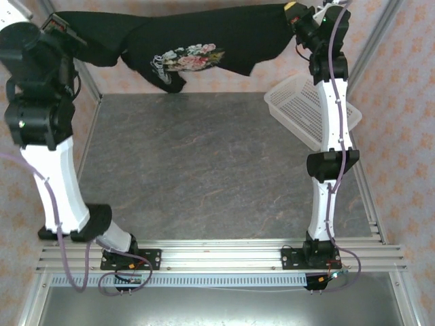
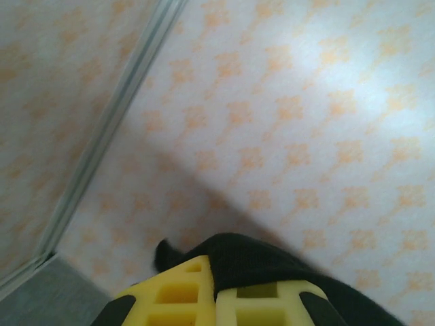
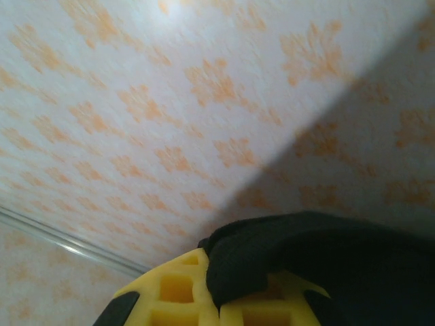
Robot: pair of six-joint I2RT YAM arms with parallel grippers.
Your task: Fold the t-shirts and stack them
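Black rose-print cloth t-shirt [image 1: 204, 30] was held stretched aloft, pinched at opposite ends by left gripper [image 2: 216, 288] and right gripper [image 3: 212, 295], probably to spread it flat for folding.

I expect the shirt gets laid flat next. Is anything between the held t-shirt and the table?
Nothing visible lies on the grey table beneath the t-shirt. The white mesh basket sits off to the side, at the right edge.
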